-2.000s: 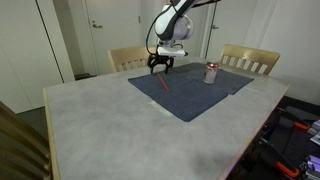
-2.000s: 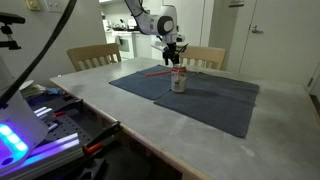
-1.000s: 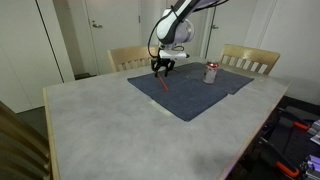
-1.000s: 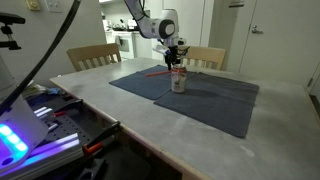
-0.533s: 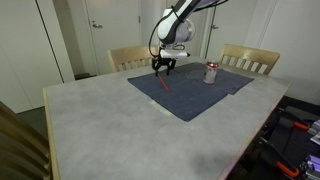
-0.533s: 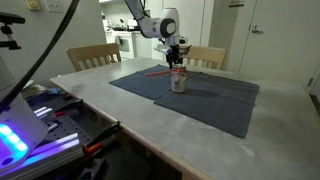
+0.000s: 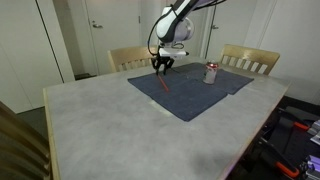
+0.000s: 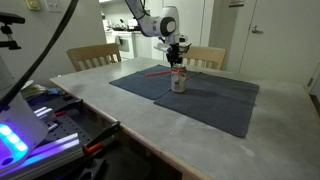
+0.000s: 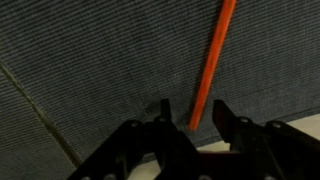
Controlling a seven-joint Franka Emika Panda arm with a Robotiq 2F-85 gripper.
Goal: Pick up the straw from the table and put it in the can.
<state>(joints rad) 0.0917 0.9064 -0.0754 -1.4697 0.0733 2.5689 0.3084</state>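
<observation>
Pincer (image 9: 190, 118) half open astride straw (image 9: 209, 68) end, clear only in wrist view.

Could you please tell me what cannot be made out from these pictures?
Wrist view: the thin red straw runs off the top edge, hiding its far end.
Exterior view: the small silvery can is too small to show its opening.
Exterior view: the black claw is too small to show fingertips.

Two pale wooden chairs (image 7: 129, 57) stand in front of white walls (image 7: 295, 30) with closed white doors (image 7: 100, 30), under soft, even indoor light.
</observation>
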